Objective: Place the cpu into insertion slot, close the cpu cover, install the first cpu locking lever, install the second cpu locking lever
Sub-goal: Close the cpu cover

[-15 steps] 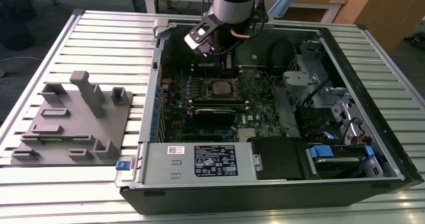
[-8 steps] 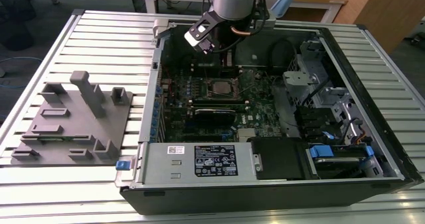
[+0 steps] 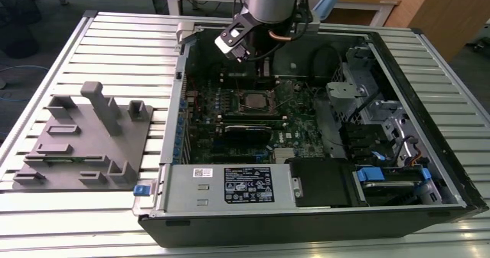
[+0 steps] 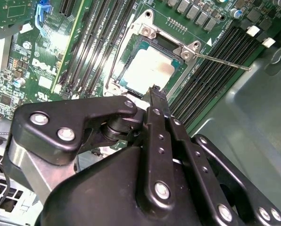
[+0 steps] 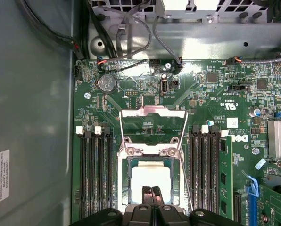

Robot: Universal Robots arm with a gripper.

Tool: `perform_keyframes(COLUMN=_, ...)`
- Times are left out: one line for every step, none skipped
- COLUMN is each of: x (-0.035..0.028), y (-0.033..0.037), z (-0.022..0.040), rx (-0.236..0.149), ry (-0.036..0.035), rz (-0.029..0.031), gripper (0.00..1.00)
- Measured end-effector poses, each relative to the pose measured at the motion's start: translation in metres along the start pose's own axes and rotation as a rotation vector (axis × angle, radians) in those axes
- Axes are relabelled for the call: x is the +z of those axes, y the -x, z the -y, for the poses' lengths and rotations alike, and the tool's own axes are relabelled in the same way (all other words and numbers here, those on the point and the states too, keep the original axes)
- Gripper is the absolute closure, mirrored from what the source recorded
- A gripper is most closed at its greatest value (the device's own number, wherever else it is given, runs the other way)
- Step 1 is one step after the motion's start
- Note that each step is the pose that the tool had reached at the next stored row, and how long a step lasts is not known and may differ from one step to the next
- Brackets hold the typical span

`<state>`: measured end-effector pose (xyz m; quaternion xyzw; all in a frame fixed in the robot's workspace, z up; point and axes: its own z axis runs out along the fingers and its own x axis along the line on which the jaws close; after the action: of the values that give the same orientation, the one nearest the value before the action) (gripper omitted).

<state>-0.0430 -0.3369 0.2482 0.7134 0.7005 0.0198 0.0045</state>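
Note:
The cpu (image 5: 151, 176) lies flat in the insertion slot (image 5: 125, 180), its silver top bright; it also appears in the second wrist view (image 4: 147, 70) and the exterior view (image 3: 255, 100). My gripper (image 5: 152, 189) is shut with nothing between its black fingers. Its tip (image 4: 154, 89) hangs just over the chip's near edge. In the exterior view the gripper (image 3: 243, 50) hangs over the open case, above the board. The cpu cover (image 5: 152, 111) appears tilted up on the far side of the socket, with board visible through its window. A thin wire lever (image 5: 187, 183) runs along one side of the socket.
Black memory slots (image 5: 95, 179) flank the socket on both sides. The computer case (image 3: 428, 206) lies open on a slatted table, with a power supply (image 3: 229, 184) at its front and drive bays (image 3: 391, 126) on the exterior view's right. A grey fixture (image 3: 84, 137) sits on the exterior view's left.

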Motion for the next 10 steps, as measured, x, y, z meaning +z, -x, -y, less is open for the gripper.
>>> perform_keyframes(x=0.0000, y=0.0000, z=0.0000, rx=0.000, ry=0.0000, rz=-0.0001, gripper=0.89)
perform_keyframes(x=0.0001, y=0.0000, z=-0.0001, rx=0.000, ry=0.0001, rz=-0.0001, gripper=0.89)
perform_keyframes(x=0.0000, y=-0.0001, z=-0.0001, rx=0.000, ry=0.0001, rz=-0.0002, gripper=0.89)
perform_keyframes(x=-0.0004, y=-0.0001, z=-0.0002, rx=0.000, ry=-0.0001, rz=0.0001, gripper=0.89)
perform_keyframes(x=-0.0009, y=-0.0001, z=-0.0002, rx=0.000, ry=0.0000, rz=0.0001, gripper=0.89)
perform_keyframes(x=-0.0015, y=-0.0001, z=-0.0002, rx=0.000, ry=0.0000, rz=0.0000, gripper=0.89)
perform_keyframes(x=-0.0024, y=-0.0001, z=-0.0002, rx=0.000, ry=0.0001, rz=-0.0001, gripper=0.89)
perform_keyframes(x=-0.0034, y=-0.0001, z=-0.0003, rx=0.000, ry=0.0001, rz=-0.0001, gripper=0.89)
perform_keyframes(x=-0.0044, y=-0.0002, z=-0.0003, rx=0.000, ry=0.0001, rz=-0.0001, gripper=0.89)
perform_keyframes(x=-0.0054, y=-0.0002, z=-0.0003, rx=0.000, ry=0.0001, rz=0.0000, gripper=0.89)
